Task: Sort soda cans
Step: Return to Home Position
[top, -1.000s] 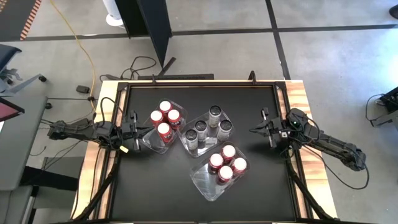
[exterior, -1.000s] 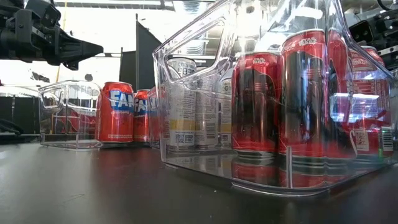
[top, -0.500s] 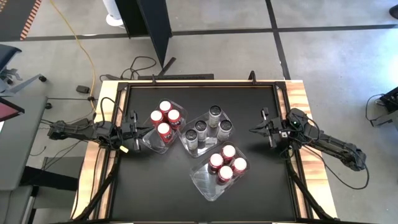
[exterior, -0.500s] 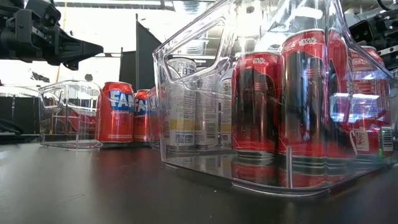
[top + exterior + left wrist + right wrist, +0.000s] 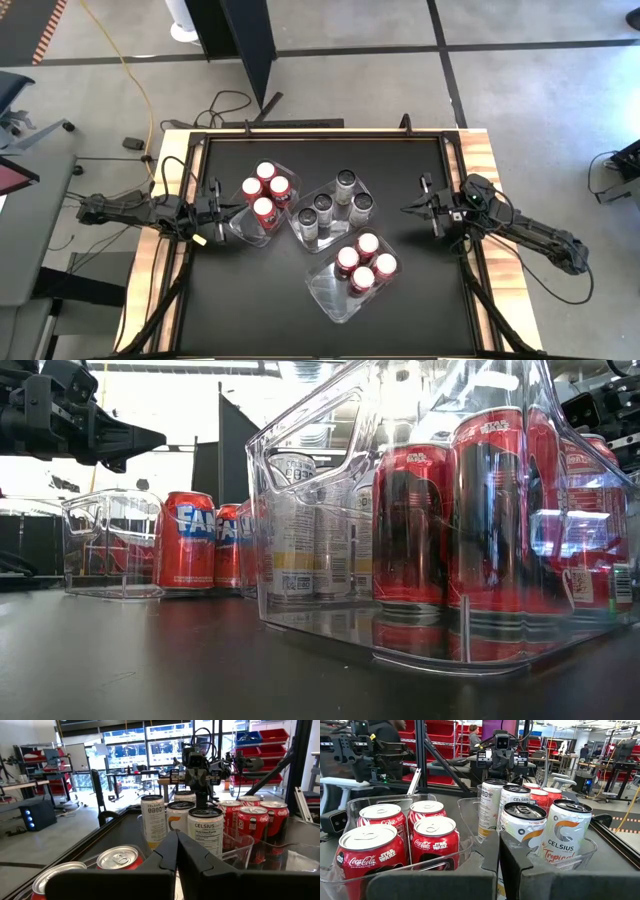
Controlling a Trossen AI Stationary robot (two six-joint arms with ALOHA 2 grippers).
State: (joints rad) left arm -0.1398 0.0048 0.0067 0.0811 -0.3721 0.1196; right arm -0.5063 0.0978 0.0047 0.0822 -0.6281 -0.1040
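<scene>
Three clear trays stand on the black table, each with several upright cans. The left tray holds red cans (image 5: 265,193), the middle tray silver cans (image 5: 334,205), the near tray more red cans (image 5: 365,265). My left gripper (image 5: 236,204) is shut and hovers at the left tray's left end, raised above it in the low view (image 5: 150,437). My right gripper (image 5: 404,208) is shut, right of the middle tray and apart from it. The left wrist view looks over red cans (image 5: 117,857) toward the silver cans (image 5: 205,827). The right wrist view shows red cans (image 5: 385,835) and silver cans (image 5: 560,835).
The near tray's (image 5: 325,290) near-left part holds no can. Bare black table lies along the near edge and at the far right corner. The table's wooden rim (image 5: 488,170) and black frame run round the mat. Cables lie on the floor beyond the far edge.
</scene>
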